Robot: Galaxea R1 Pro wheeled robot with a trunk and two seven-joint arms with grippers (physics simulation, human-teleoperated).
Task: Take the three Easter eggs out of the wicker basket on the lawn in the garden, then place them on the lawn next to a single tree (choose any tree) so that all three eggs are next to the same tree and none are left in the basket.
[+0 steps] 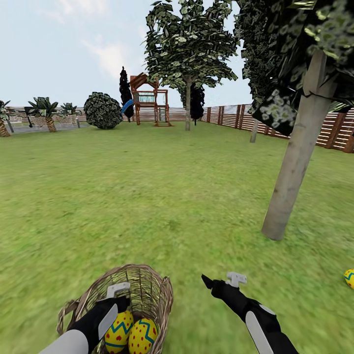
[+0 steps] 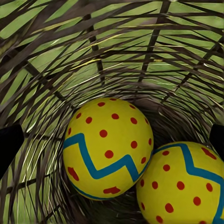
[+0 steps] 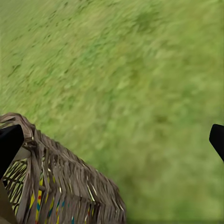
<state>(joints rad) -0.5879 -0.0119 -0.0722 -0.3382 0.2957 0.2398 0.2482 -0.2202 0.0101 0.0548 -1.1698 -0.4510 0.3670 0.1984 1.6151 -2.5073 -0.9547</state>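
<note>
No writing; two eggs (image 2: pixel 108 148) in basket (image 1: pixel 147 285)

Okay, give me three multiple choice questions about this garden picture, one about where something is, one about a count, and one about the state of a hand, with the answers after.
1. Where is the egg that is outside the wicker basket?
A. On the lawn to the right of the pale grey tree trunk
B. On the playset
C. Against the fence

2. How many eggs lie in the basket?
A. None
B. Two
C. Three

3. What state is the left hand in?
A. Shut on an egg
B. Open, reaching into the basket
C. Resting on the grass

Answers:
1 A: the Easter egg lies on the lawn right of the tree trunk.
2 B: two eggs sit side by side in the wicker basket.
3 B: the left hand is inside the basket with its fingers spread wide of the eggs.
</note>
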